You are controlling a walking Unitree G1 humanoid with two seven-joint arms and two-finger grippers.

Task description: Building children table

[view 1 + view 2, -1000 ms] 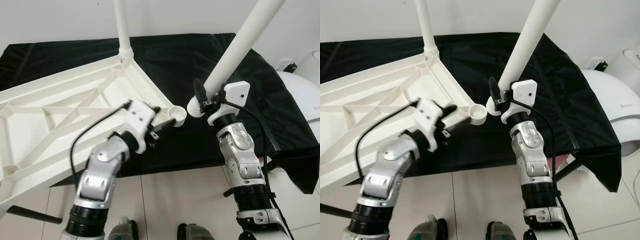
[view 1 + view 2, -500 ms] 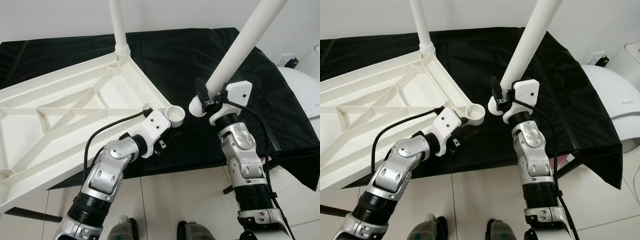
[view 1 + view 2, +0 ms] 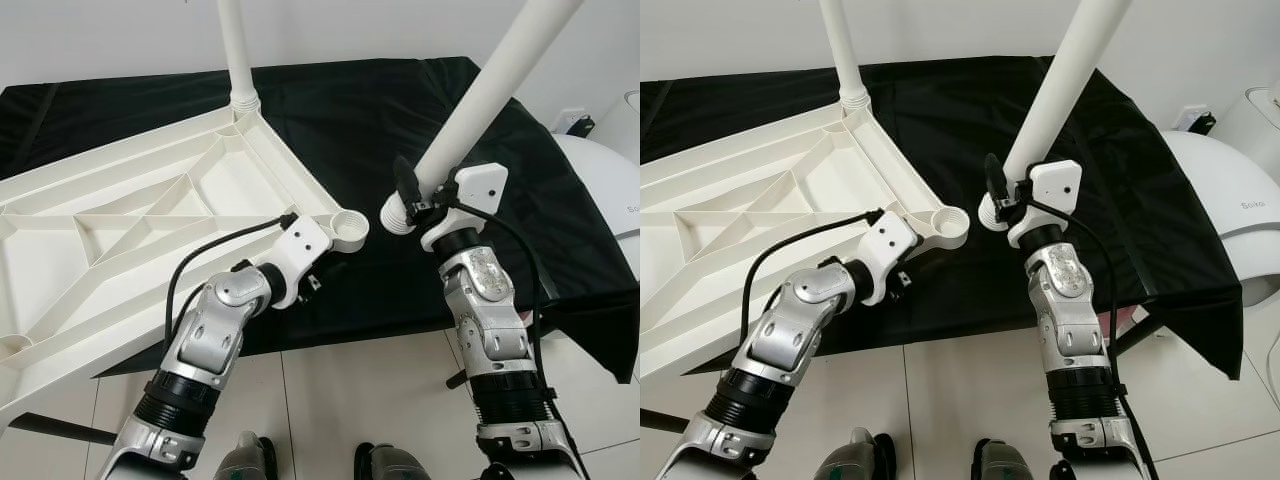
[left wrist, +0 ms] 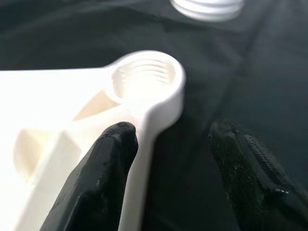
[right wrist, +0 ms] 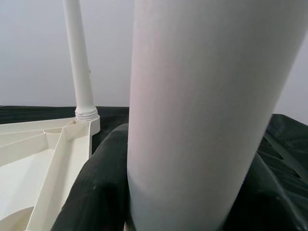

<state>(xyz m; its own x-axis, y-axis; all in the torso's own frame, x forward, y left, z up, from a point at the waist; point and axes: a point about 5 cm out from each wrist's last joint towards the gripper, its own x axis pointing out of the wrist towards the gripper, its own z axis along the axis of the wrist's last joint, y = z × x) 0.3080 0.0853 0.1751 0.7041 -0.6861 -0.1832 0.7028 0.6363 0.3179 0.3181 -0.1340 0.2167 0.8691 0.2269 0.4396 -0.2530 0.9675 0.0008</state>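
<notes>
From where I stand, the white plastic tabletop [image 3: 150, 235] lies upside down on the left of the desk [image 3: 360, 110], which is draped in black cloth; its ribbed underside faces up and its near-left part hangs past the desk's front edge. It looks light but stiff and smooth, so the rim is the sensible hold. One fitted leg [image 3: 237, 55] stands at its far corner. The left gripper [image 4: 168, 159] has its fingers spread, astride the rim just behind the empty threaded socket [image 3: 349, 228] at the near corner. Just beside that socket, the right gripper [image 3: 420, 195] is clamped around the loose leg [image 3: 480, 95] near its threaded end [image 3: 394, 212]. The leg is long, hollow-looking and slick, likely to swing about. At the desk's right edge a white rounded appliance [image 3: 605, 190] sits near.
</notes>
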